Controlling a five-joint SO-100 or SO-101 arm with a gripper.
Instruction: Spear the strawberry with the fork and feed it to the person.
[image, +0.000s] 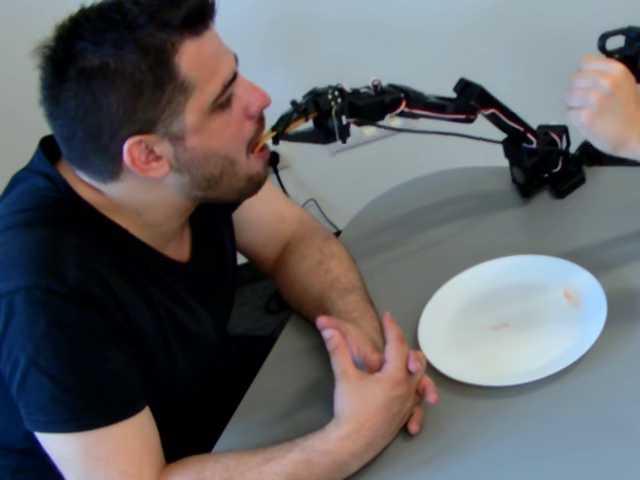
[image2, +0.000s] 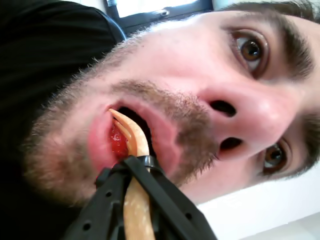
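The person sits at the left of the fixed view with his mouth open around the tip of the pale yellow-orange fork. In the wrist view his face fills the frame. The fork has its tines inside his lips, with the red strawberry on them, inside the mouth. My black gripper is at his mouth, shut on the fork's handle; in the wrist view the gripper clamps the handle just below a black tie. The strawberry is hidden in the fixed view.
A white plate with a faint orange smear lies on the grey round table. The man's clasped hands rest beside it. Another pale hand is at the top right, near the arm's base.
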